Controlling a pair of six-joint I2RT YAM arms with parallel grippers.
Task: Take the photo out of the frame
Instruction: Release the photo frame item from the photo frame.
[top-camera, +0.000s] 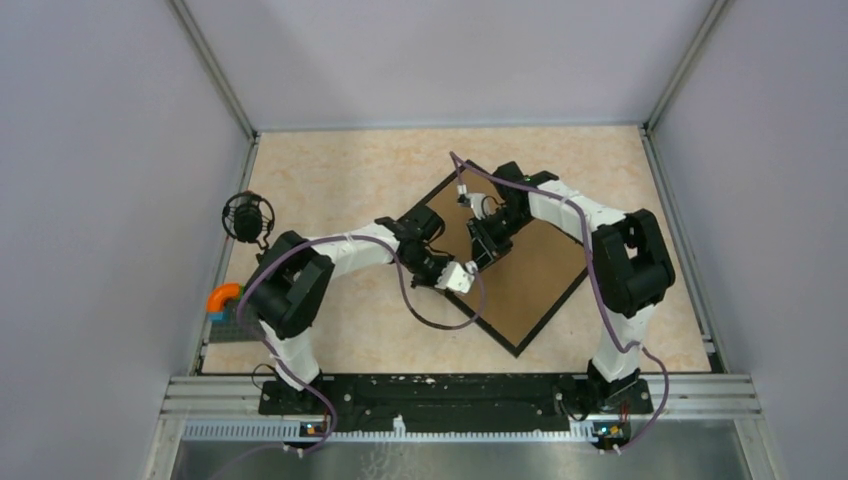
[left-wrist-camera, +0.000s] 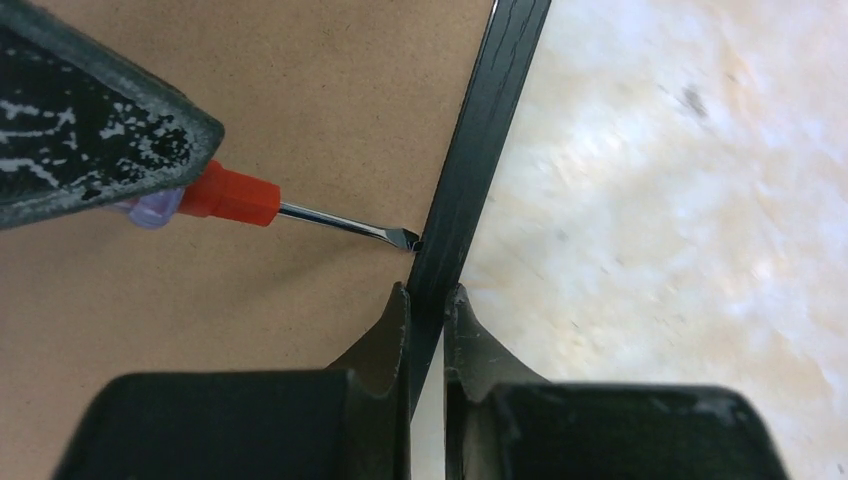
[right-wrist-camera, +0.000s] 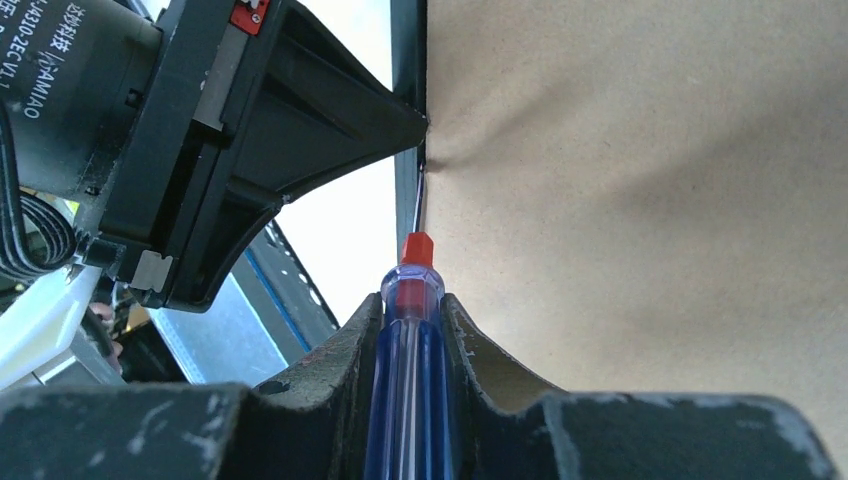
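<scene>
Our left fingers (left-wrist-camera: 392, 325) pinch shut on the black rail of the frame (left-wrist-camera: 478, 130), which lies face down on the surface (left-wrist-camera: 680, 200). Our right fingers (right-wrist-camera: 475, 355) clamp a screwdriver (right-wrist-camera: 410, 400), its tip at that rail's inner edge. We cannot see the photo, presumably under the board back (left-wrist-camera: 300, 100). If the tip slips, it could gouge it.

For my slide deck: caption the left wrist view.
Left tool pinches the frame rim while a screwdriver tip probes the seam beside the brown board.

Blk frame (left-wrist-camera: 478, 150), brown back; screwdriver (right-wrist-camera: 408, 390) blue/clear w/ red collar; table (left-wrist-camera: 680, 200) beige, marbled.
</scene>
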